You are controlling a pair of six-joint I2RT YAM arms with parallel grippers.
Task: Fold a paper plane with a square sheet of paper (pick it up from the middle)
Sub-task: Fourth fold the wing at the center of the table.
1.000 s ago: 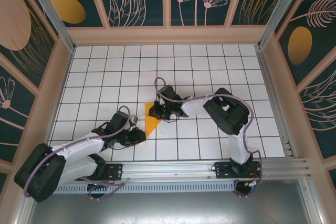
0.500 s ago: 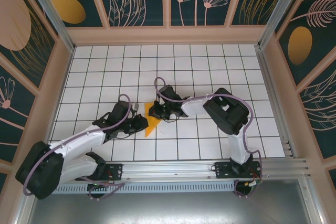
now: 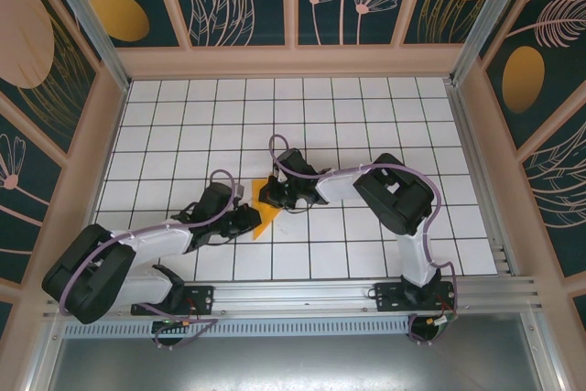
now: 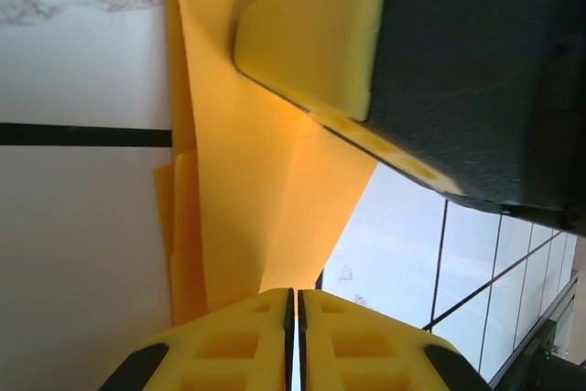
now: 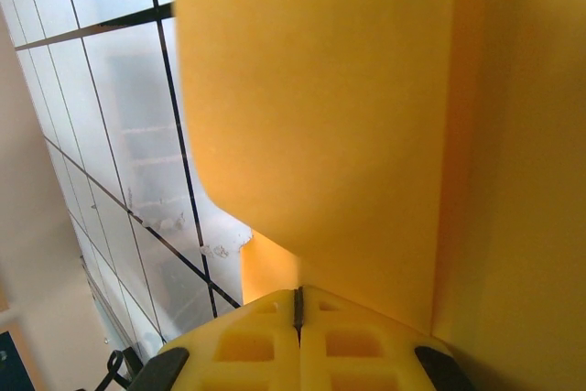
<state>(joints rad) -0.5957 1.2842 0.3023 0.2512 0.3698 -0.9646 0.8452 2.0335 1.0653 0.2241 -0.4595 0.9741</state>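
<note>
Now my shut right gripper (image 3: 273, 199) pins the square sheet of paper (image 4: 238, 180) so my left gripper (image 4: 293, 296), moving over its flap, can crease.

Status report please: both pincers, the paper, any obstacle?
Left pincer nearly shut over folded paper. Right pincer shut, tips on the paper. Nothing in the way.
</note>
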